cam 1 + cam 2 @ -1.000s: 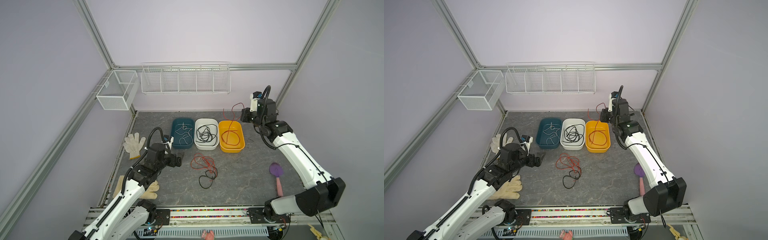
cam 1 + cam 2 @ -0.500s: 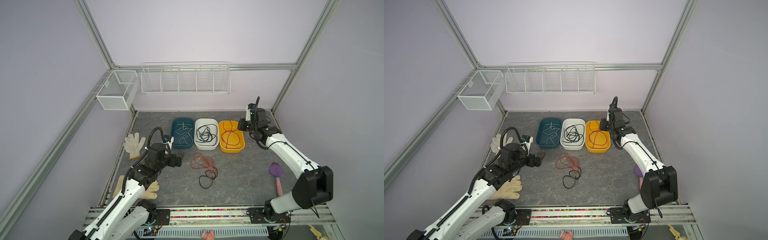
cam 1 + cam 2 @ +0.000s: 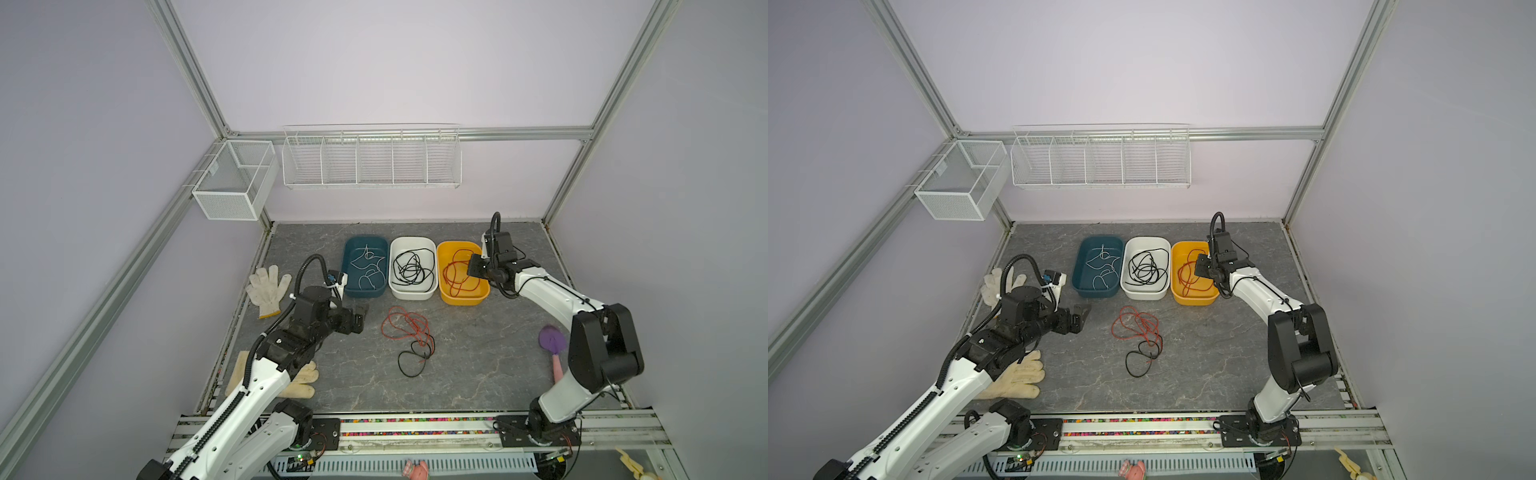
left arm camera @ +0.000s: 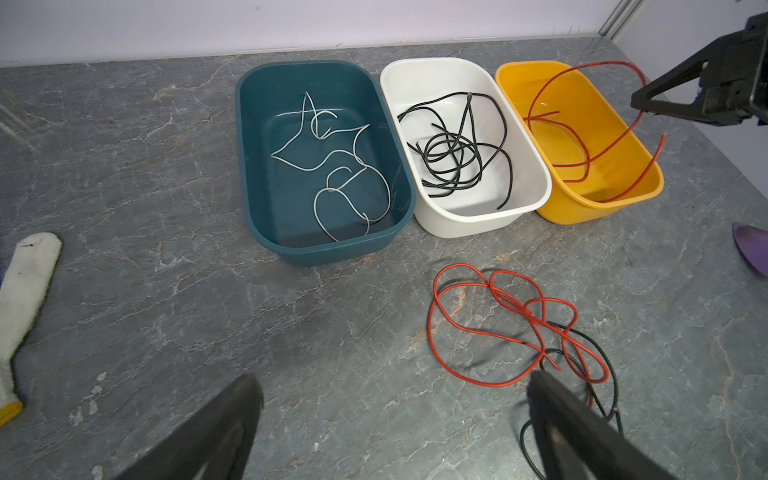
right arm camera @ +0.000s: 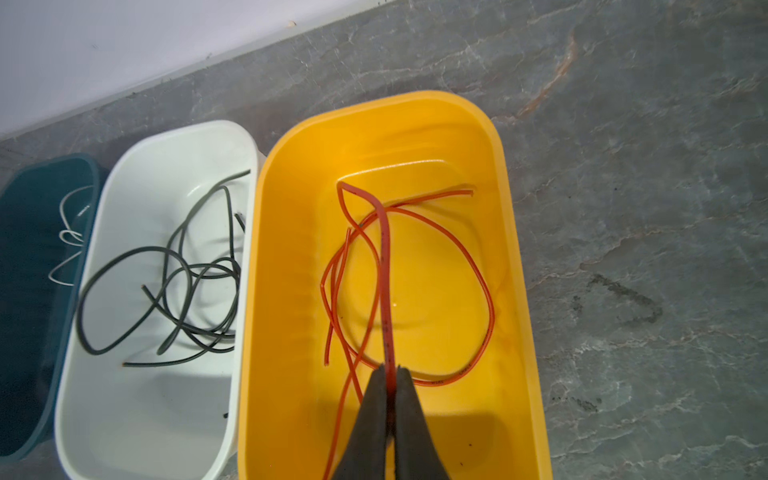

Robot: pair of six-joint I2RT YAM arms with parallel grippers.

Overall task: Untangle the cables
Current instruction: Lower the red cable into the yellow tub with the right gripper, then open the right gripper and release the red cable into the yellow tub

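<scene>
Grey marbled table: three tubs stand in a row near the back wall, side by side and touching.
Teal tub: leftmost in both top views; white cables lie loose on its floor.
White tub: middle of the row; black cables are coiled inside.
Yellow tub: rightmost; red cables are looped inside.
Right gripper: over the yellow tub, fingers pinched tight on one red cable, which runs from the tips down into the tub.
Left gripper: fingers spread wide with nothing between them, low over the table and facing the tubs.
Tangle: red and black strands crossed together on the bare table, in front of the white tub and clear of all three tubs. In the left wrist view its black end lies just beside one finger.
White glove: flat on the table, left of the teal tub.
Cream glove: partly under the left arm.
Purple tool: on the table's right side, partly hidden by the right arm.
</scene>
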